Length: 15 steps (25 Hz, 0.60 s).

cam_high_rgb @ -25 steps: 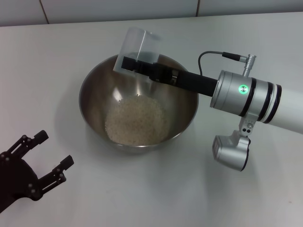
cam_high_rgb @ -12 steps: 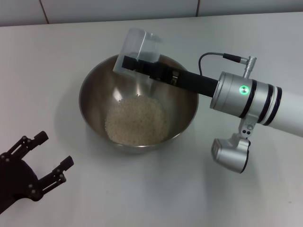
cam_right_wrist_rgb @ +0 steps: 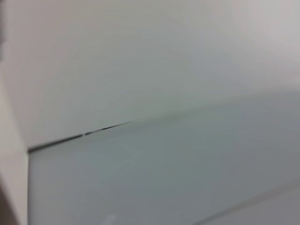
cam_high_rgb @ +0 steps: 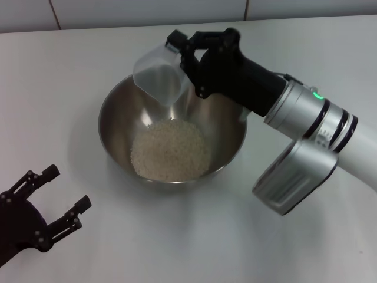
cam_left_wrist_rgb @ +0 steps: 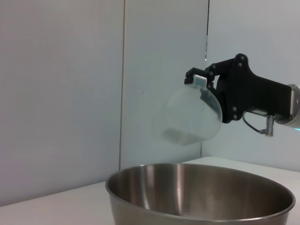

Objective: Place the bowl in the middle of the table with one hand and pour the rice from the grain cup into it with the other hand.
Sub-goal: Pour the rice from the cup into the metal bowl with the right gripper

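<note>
Nearest in the head view, the left tool (cam_high_rgb: 59,200) sits low over the smooth white desk (cam_high_rgb: 177,236), its black jointed fingers spread apart and gripping nothing. It lies well apart from the bowl (cam_high_rgb: 115,127), off to the robot's left.

Past it, the bowl stands around the middle of the desk: round, deep, polished steel with a bright rim and curved mirror-like walls. The rice (cam_high_rgb: 169,150) lies in its bottom as a pale, finely grained mound, roughly round in outline.

Above the bowl's far rim hangs the cup (cam_high_rgb: 158,73), translucent plastic and slightly tapered, tipped over on its side. The right tool (cam_high_rgb: 188,50), matt black with angular links, is closed on the cup at its far side, on a silver cylindrical wrist that reaches in from the right.

From the left wrist camera the cup (cam_left_wrist_rgb: 192,117) shows clear of the bowl's (cam_left_wrist_rgb: 201,197) rim, held in the air, looking empty.
</note>
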Available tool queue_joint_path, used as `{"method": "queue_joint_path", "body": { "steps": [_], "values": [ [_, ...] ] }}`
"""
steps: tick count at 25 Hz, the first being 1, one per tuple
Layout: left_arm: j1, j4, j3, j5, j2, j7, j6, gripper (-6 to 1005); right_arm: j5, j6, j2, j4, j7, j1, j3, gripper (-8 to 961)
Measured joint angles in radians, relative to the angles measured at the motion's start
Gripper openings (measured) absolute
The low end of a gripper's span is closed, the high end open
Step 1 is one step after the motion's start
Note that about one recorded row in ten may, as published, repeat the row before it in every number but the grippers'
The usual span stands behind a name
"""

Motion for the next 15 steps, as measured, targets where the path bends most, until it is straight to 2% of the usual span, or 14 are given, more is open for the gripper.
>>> {"method": "queue_joint_path", "body": {
  "steps": [1, 2, 3, 15],
  "values": [
    [0.000, 0.000, 0.000, 0.000, 0.000, 0.000, 0.000, 842, 0.000, 0.001, 0.000, 0.000, 0.027, -0.001, 0.001, 15],
    [0.000, 0.000, 0.000, 0.000, 0.001, 0.000, 0.000, 842, -0.001, 0.007, 0.000, -0.001, 0.190, -0.007, 0.009, 15],
    [0.000, 0.000, 0.000, 0.000, 0.001, 0.000, 0.000, 842, -0.001, 0.007, 0.000, -0.001, 0.190, -0.007, 0.009, 15],
    [0.007, -0.003, 0.000, 0.004, 0.006, -0.001, 0.014, 842, -0.005, 0.048, -0.003, -0.033, 1.041, -0.028, 0.010, 16]
  ]
}}
